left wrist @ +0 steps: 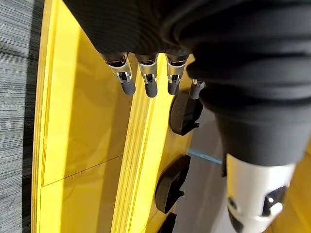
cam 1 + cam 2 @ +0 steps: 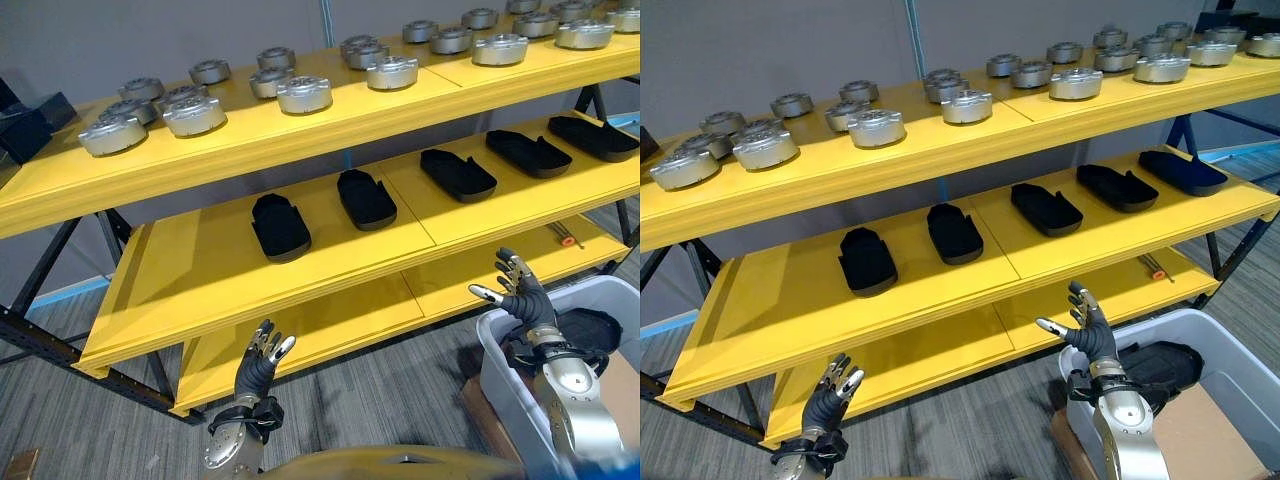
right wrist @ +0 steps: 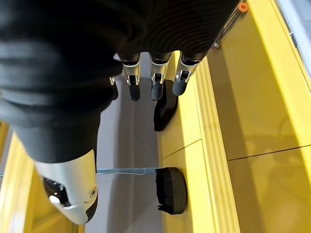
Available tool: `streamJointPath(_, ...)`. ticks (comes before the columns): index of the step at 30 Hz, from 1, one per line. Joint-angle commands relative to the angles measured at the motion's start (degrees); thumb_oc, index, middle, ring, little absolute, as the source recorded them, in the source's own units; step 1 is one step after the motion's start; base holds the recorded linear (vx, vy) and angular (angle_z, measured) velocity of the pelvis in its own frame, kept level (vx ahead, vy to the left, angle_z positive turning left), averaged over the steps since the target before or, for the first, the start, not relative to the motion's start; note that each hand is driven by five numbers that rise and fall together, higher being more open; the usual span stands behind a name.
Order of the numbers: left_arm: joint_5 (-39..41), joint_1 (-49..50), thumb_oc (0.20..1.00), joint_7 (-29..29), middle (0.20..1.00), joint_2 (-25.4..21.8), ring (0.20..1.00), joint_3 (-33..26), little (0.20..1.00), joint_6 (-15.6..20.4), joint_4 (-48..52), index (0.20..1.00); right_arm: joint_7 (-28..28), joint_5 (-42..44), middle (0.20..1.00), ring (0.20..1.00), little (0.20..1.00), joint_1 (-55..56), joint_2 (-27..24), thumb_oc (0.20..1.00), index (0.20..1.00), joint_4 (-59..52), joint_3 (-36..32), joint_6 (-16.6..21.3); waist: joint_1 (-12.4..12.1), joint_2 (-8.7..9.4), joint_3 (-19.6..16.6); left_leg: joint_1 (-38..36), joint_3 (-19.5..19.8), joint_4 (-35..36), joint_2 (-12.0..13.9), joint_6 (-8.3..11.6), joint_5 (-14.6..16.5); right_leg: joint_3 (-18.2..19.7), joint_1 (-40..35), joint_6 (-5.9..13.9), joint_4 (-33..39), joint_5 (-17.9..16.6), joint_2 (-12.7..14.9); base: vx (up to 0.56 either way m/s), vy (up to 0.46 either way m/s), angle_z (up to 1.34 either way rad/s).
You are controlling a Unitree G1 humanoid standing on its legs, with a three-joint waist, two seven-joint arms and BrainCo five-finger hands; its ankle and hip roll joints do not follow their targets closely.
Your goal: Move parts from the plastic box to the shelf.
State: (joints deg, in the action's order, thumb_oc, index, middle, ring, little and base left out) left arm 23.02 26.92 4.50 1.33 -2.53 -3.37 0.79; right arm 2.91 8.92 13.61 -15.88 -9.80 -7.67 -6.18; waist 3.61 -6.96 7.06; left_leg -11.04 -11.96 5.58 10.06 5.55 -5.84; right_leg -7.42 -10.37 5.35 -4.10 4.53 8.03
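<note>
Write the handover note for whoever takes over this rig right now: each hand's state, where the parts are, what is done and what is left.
Left hand: open, empty, raised before the lower shelf edge.
Right hand: open, empty, above the plastic box.
Done: five black parts lie in a row on the middle shelf.
Left: at least one black part lies in the box; grasp it and shelve it.

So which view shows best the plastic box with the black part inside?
The right eye view: the plastic box shows most of its rim there, with a black part inside. The left eye view cuts it off at the edge, behind the right hand.
</note>
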Motion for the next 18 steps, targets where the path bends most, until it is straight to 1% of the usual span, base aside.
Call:
streamJointPath(1, 0.17, -2.44, 1.000, 0.42, 1.000, -2.07, 1.000, -0.14, 1.000, 2.53, 4.10, 1.000, 0.65, 2.59, 1.000, 1.000, 1.000, -4.44, 0.40, 1.000, 1.000, -3.19, -3.27, 4.66, 0.53, 0.75, 2.05, -0.01, 3.52, -0.92, 1.55, -2.32, 0.98, 1.97, 2.62, -4.13, 2.44, -8.75, -0.09, -0.03, -0.095, -0.04)
streamJointPath(5, 0.56, -2.57, 1.000, 0.65, 1.000, -1.17, 1.000, 0.77, 1.000, 2.37, 4.04, 1.000, -0.07, 1.25, 1.000, 1.000, 1.000, -3.42, -0.24, 1.000, 1.000, -3.72, -6.56, 5.46, 2.25, -0.32, 2.31, -0.19, 3.56, -1.41, 2.22, -2.27, 1.01, 2.02, 2.57, -3.96, 2.20, -8.42, -0.63, 0.01, -0.116, -0.02)
streamJointPath(6, 0.85, -2.83, 1.000, 0.90, 1.000, -1.26, 1.000, 1.90, 1.000, 2.29, 4.33, 1.000, -0.57, 1.65, 1.000, 1.000, 1.000, -2.52, -0.60, 1.000, 1.000, -3.94, -8.24, 5.86, 3.66, -0.94, 3.40, -0.21, 3.72, -1.94, 2.83, -2.22, 1.22, 2.45, 2.47, -3.80, 1.12, -7.97, -1.23, -0.01, -0.157, -0.02)
streamJointPath(7, 0.85, -2.87, 1.000, 0.89, 1.000, -1.26, 1.000, 1.89, 1.000, 2.28, 4.34, 1.000, -0.57, 1.65, 1.000, 1.000, 1.000, -2.56, -0.59, 1.000, 1.000, -3.94, -8.25, 5.86, 3.66, -0.92, 3.33, 0.18, 3.80, -2.07, 2.81, -2.26, 0.97, 2.46, 2.78, -3.85, 1.12, -8.25, -1.22, -0.01, -0.158, 0.02)
streamJointPath(9, 0.97, -3.23, 1.000, 1.30, 1.000, -0.88, 1.000, 3.68, 1.000, 1.87, 3.48, 1.000, -0.90, 1.62, 1.000, 1.000, 1.000, -1.44, -0.93, 1.000, 1.000, -4.97, -9.77, 6.14, 5.56, -1.28, 5.11, -0.15, 4.21, -2.28, 3.68, -2.50, 0.95, 2.91, 2.82, -3.67, -0.57, -7.60, -2.27, -0.01, -0.154, 0.02)
streamJointPath(10, 0.97, -3.23, 1.000, 1.29, 1.000, -0.87, 1.000, 3.69, 1.000, 1.87, 3.48, 1.000, -0.90, 1.62, 1.000, 1.000, 1.000, -1.43, -0.94, 1.000, 1.000, -4.97, -9.78, 6.14, 5.59, -1.29, 5.13, -0.16, 4.24, -2.28, 3.70, -2.50, 0.95, 2.88, 2.78, -3.68, -0.58, -7.59, -2.28, -0.01, -0.233, 0.05)
streamJointPath(11, 1.30, -3.29, 1.000, 1.63, 1.000, -0.47, 1.000, 4.78, 1.000, 1.52, 2.92, 1.000, -0.92, 1.67, 1.000, 1.000, 1.000, -0.60, -1.27, 1.000, 1.000, -5.80, -10.77, 6.37, 6.70, -1.55, 6.31, -0.26, 4.27, -2.28, 4.31, -2.83, 0.68, 3.04, 3.18, -3.58, -1.65, -7.31, -2.84, -0.01, -0.202, 0.08)
streamJointPath(12, 1.32, -3.38, 1.000, 1.86, 1.000, -0.44, 1.000, 5.23, 1.000, 1.28, 2.75, 1.000, -1.00, 1.68, 1.000, 1.000, 1.000, -0.55, -1.36, 1.000, 1.000, -5.99, -11.16, 6.47, 7.13, -1.65, 6.63, -0.30, 4.18, -2.19, 4.60, -2.92, 0.60, 3.00, 3.25, -3.55, -1.78, -7.05, -3.12, -0.01, -0.277, 0.14)
streamJointPath(13, 1.28, -3.53, 1.000, 1.89, 1.000, -0.71, 1.000, 5.71, 1.000, 1.15, 3.01, 1.000, -1.13, 1.42, 1.000, 1.000, 1.000, -0.22, -1.66, 1.000, 1.000, -6.44, -11.62, 6.60, 7.59, -1.59, 7.09, -0.15, 4.17, -2.32, 4.73, -2.94, 0.44, 2.96, 3.35, -3.45, -1.86, -7.14, -3.31, -0.02, -0.226, 0.06)
streamJointPath(15, 1.20, -4.36, 1.000, 1.98, 1.000, -1.02, 1.000, 6.59, 1.000, 1.02, 2.98, 1.000, -1.69, 1.23, 1.000, 1.000, 1.000, -0.06, -2.11, 1.000, 1.000, -7.14, -12.30, 6.92, 8.30, -1.07, 8.53, 1.19, 4.87, -4.96, 4.88, -3.12, 0.59, 3.32, 3.86, -3.19, -2.28, -7.37, -3.48, -0.06, -0.235, -0.03)
streamJointPath(17, 0.83, -5.48, 1.000, 2.01, 1.000, -1.87, 1.000, 7.28, 1.000, 0.93, 2.82, 1.000, -2.58, 0.99, 1.000, 1.000, 1.000, -0.10, -2.64, 1.000, 1.000, -7.25, -13.15, 7.28, 9.12, 0.16, 10.28, 1.95, 4.15, -7.39, 4.39, -3.10, 1.68, 2.95, 3.86, -2.98, -2.16, -8.07, -2.96, -0.06, -0.225, 0.00)
streamJointPath(18, 0.60, -6.04, 1.000, 1.89, 1.000, -2.16, 1.000, 7.54, 1.000, 0.82, 2.86, 1.000, -3.07, 0.54, 1.000, 1.000, 1.000, -0.34, -2.85, 1.000, 1.000, -7.41, -13.78, 7.38, 9.50, 0.45, 11.17, 1.83, 3.42, -6.97, 4.09, -3.05, 2.20, 2.90, 3.71, -3.08, -2.04, -8.16, -2.92, -0.04, -0.176, 0.07)
